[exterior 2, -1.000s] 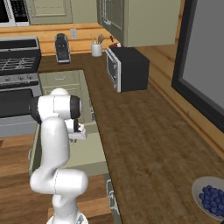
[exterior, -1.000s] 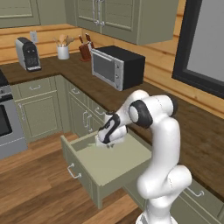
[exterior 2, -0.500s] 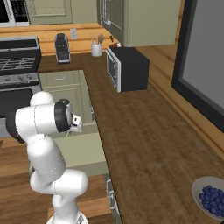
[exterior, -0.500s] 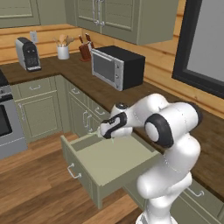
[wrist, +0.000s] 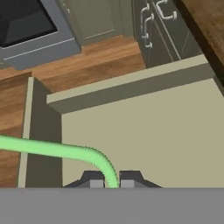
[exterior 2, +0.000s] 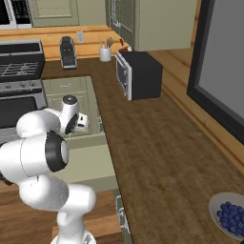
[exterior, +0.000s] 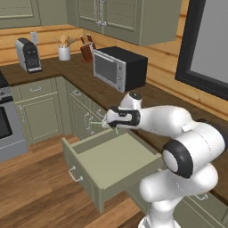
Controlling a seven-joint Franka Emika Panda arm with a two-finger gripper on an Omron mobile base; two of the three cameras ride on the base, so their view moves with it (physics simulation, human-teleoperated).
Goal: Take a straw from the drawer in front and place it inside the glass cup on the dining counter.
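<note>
The drawer (exterior: pixel 116 161) stands pulled out from the cabinets, its pale interior bare. The arm reaches across above its back edge, with the gripper (exterior: pixel 108 124) pointing toward the cabinet face just over the drawer's rear corner.

In the hand view, the gripper (wrist: pixel 111 180) has its jaws drawn together and clamped on the straw (wrist: pixel 52 150). The straw rises from between the two fingertips (wrist: pixel 92 178), bends at its ribbed joint just above them, and runs off sideways to the picture's left edge, passing over the drawer's front panel and the wood floor (wrist: pixel 87 61) beyond. It is clear of the drawer bottom.

From the left base view the straw (exterior: pixel 114 130) shows as a small green sliver hanging just below the gripper. From the right base view the hand (exterior 2: pixel 82 122) sits above the open drawer (exterior 2: pixel 90 162), beside the countertop (exterior 2: pixel 152 143); the straw is too small to make out there.
</note>
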